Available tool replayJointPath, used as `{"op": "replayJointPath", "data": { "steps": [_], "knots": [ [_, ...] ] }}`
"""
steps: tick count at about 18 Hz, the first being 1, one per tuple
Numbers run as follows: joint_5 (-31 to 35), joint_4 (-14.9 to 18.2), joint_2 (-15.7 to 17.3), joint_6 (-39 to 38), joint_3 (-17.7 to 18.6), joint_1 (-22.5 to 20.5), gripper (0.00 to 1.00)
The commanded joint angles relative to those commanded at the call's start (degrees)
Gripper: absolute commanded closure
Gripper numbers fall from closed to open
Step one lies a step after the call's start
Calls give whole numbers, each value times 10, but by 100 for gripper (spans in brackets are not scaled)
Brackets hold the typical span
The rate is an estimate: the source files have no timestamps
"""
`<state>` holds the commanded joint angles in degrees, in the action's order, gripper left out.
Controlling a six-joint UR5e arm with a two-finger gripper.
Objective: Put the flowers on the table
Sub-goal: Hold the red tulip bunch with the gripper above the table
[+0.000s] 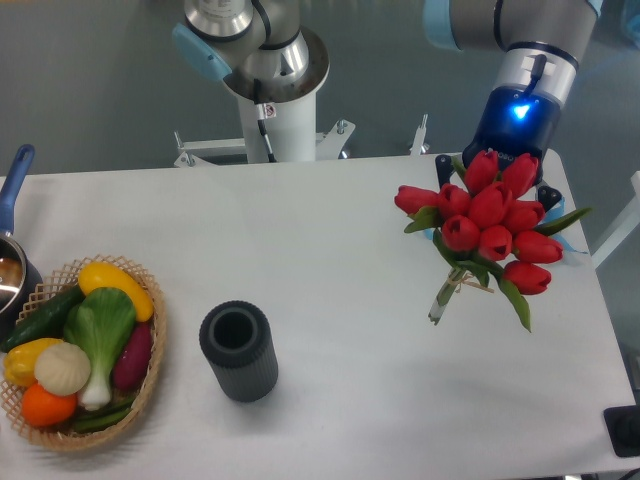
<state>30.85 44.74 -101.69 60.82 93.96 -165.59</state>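
One basket (150, 375), one cylinder (238, 352); end effector (497, 172) grips ten-odd flowers (490, 222).

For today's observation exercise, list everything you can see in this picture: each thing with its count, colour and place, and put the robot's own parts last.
flowers: one bunch of red tulips with green leaves, far right, in front of the gripper, stem end towards the table
table: one, white, fills most of the view
cylinder: one, dark grey, hollow, upright, centre-left on the table
basket: one, woven tan, near left corner
vegetables: several in the basket, green, yellow, orange, purple, whitish
pot: one, blue handle, left edge, partly cut off
arm base: one, white and grey, behind the table
arm: one, grey and light blue, top right
gripper: one, dark with a blue light, behind the blooms; its fingers are hidden
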Motion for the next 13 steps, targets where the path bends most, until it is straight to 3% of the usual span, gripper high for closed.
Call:
{"op": "replayJointPath", "data": {
  "steps": [5,13],
  "knots": [
    [8,0,3,1,6,0,69],
    [124,1,20,1,8,7,69]
  ]
}}
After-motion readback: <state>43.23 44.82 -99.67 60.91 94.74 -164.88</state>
